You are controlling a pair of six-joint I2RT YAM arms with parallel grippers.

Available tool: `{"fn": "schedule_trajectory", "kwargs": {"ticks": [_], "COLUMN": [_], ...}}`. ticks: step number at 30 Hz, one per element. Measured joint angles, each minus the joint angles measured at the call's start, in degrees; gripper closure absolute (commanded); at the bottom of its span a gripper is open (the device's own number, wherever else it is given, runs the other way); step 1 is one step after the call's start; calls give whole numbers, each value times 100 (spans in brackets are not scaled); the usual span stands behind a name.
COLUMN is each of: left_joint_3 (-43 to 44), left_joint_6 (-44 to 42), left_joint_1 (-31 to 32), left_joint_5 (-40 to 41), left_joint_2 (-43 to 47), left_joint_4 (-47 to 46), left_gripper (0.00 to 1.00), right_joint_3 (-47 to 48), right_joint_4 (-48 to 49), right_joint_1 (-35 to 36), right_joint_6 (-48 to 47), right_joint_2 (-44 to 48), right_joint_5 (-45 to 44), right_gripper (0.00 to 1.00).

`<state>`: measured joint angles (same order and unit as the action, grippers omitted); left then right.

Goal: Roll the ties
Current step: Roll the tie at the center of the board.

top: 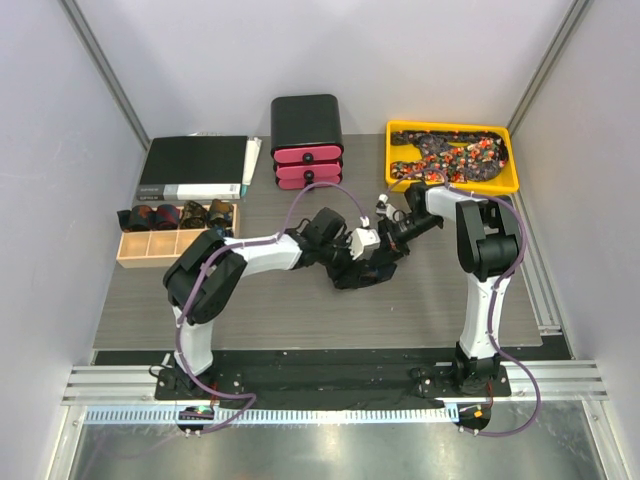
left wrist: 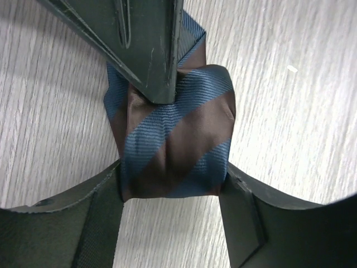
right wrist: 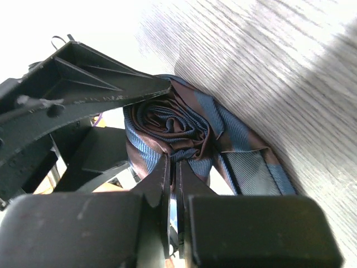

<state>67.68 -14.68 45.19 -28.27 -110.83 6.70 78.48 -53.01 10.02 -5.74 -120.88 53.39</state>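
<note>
A tie with blue and brown stripes is rolled into a fist-sized coil (left wrist: pixel 175 148) just above the grey wood table. My left gripper (left wrist: pixel 173 177) is open around the coil, one finger at each side. My right gripper (right wrist: pixel 174 164) is shut on the inner layers of the coil (right wrist: pixel 178 125) from its open end. Its fingers (left wrist: pixel 150 50) show at the top of the left wrist view. A flat tail of the tie (right wrist: pixel 251 167) lies beside the coil. In the top view the left gripper (top: pixel 368 262) and the right gripper (top: pixel 392 243) meet at mid table and hide the coil.
A yellow tray (top: pixel 392 160) at the back right holds speckled ties (top: pixel 450 155). A wooden divided box (top: pixel 178 243) at the left holds rolled ties (top: pixel 165 214). A black case with pink drawers (top: pixel 307 140) and a black folder (top: pixel 195 167) stand at the back.
</note>
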Motion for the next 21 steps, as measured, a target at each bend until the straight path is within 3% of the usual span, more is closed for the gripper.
{"fn": "schedule_trajectory", "kwargs": {"ticks": [12, 18, 21], "left_joint_3": [-540, -752, -935], "left_joint_6": [1056, 1408, 1373], "left_joint_1": [-70, -70, -70], "left_joint_5": [-535, -686, -734], "left_joint_2": [-125, -337, -337], "left_joint_4": [-1923, -2730, -3032], "left_gripper": [29, 35, 45], "right_joint_3": [-326, -459, -468], "right_joint_4": [354, 522, 538], "right_joint_1": [-48, -59, -59], "right_joint_6": [-11, 9, 31], "right_joint_2": [-24, -24, -24], "right_joint_5": [162, 160, 160], "right_gripper": [99, 99, 99]}}
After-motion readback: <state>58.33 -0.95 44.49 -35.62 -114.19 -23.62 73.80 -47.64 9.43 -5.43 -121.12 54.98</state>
